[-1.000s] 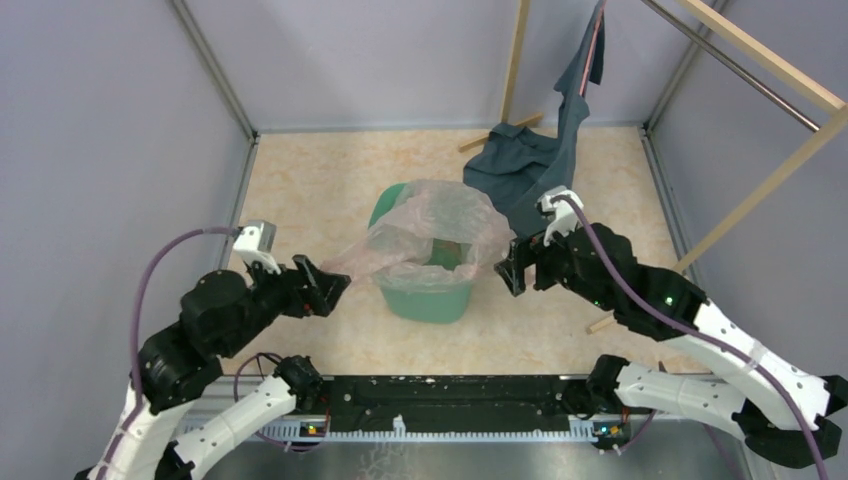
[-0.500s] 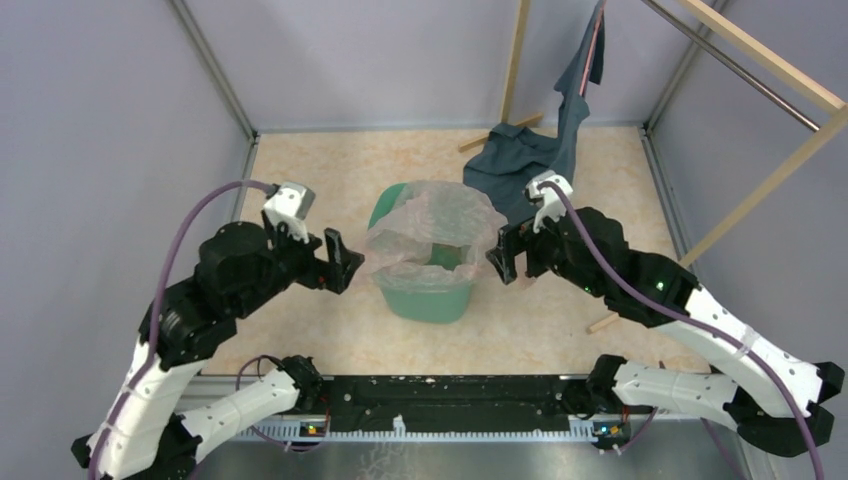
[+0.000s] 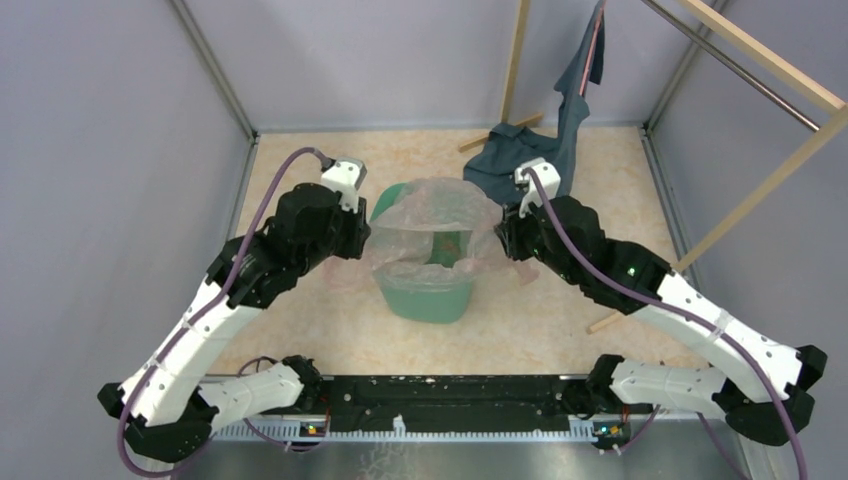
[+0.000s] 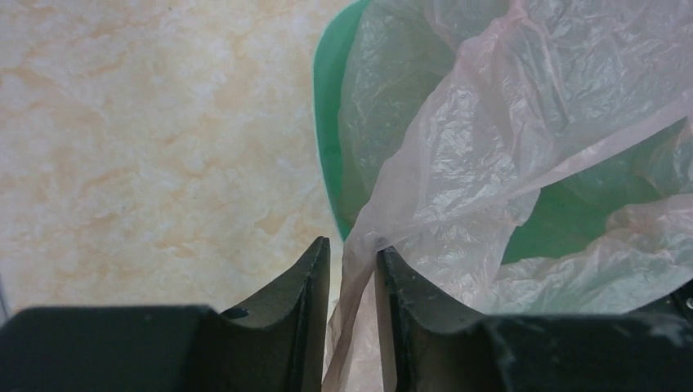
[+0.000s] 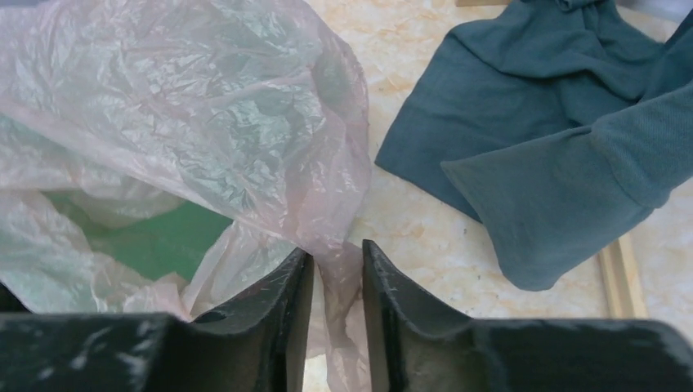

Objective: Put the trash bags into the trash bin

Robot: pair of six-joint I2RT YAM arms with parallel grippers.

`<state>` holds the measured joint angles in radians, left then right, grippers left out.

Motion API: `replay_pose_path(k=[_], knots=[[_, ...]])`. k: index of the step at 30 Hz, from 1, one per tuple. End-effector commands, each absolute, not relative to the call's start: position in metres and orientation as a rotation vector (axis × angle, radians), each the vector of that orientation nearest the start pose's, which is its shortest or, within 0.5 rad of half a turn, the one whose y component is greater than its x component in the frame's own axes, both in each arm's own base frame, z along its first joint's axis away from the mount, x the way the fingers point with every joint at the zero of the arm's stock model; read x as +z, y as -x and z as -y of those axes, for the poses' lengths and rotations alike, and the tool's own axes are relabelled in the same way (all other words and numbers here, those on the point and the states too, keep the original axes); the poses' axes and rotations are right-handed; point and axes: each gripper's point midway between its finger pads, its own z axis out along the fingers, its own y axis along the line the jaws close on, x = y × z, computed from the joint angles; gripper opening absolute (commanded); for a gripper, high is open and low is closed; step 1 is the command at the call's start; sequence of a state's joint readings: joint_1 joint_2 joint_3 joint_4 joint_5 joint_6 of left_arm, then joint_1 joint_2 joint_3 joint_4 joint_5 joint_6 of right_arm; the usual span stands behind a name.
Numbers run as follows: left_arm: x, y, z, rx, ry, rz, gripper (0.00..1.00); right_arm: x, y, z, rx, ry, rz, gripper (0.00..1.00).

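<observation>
Overhead, the marbled beige table (image 3: 300, 180) fills the floor of the cell. A wooden frame (image 3: 760, 60) stands along its far right side.

Left arm (image 3: 230, 290) reaches in from the near left and right arm (image 3: 640, 285) from the near right. Both wrists are at the trash bin, one on each side.

Dark blue-grey garment (image 3: 520, 160): the upper part hangs from the frame and the lower part is spread on the table behind and to the right of the bin. In the right wrist view, bare table shows between it and the bag.

Trash bin (image 3: 430, 300): mint green, upright, mid-table. Its lower front wall is uncovered.

Trash bag (image 3: 440, 205): pale pink film, wrinkled, draped over the far, near and side parts of the bin mouth. The green interior shows through a gap, and some film trails down outside the left wall.

Left gripper (image 4: 353, 269): fingers (image 4: 306, 310) pinched narrow on a fold of bag film just outside the bin's left rim.

Right gripper (image 5: 337, 278): fingers (image 5: 392, 310) likewise pinched on the film at the bag's right edge.
</observation>
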<state>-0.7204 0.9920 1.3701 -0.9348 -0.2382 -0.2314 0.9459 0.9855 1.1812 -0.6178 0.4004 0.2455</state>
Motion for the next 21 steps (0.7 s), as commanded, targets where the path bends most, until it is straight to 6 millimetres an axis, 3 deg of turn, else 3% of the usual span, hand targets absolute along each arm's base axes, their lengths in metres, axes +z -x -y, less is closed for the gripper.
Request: replay_pose_path(k=[1,5,8,10,15,17,21], knots=[[0.327,-0.246,0.151,-0.246,-0.318,-2.034,0.32,0.337,-0.249,-0.214,0.378,0.318,-1.856,0.23],[0.324,-0.259,0.152,-0.210,-0.313,-2.039,0.31,0.339,-0.263,-0.214,0.370,0.291,-1.866,0.12],[0.322,-0.271,0.150,-0.208,-0.300,-2.039,0.17,0.333,-0.276,-0.215,0.373,0.283,-1.890,0.05],[0.319,-0.281,0.145,-0.207,-0.281,-2.046,0.13,0.327,-0.285,-0.212,0.374,0.276,-1.915,0.05],[0.314,-0.303,0.130,-0.224,-0.231,-2.049,0.13,0.313,-0.298,-0.215,0.358,0.333,-1.980,0.15],[0.314,-0.311,0.127,-0.241,-0.224,-2.039,0.12,0.314,-0.299,-0.221,0.379,0.365,-1.982,0.24],[0.311,-0.311,0.137,-0.314,-0.255,-2.049,0.00,0.313,-0.293,-0.227,0.412,0.420,-2.001,0.35]])
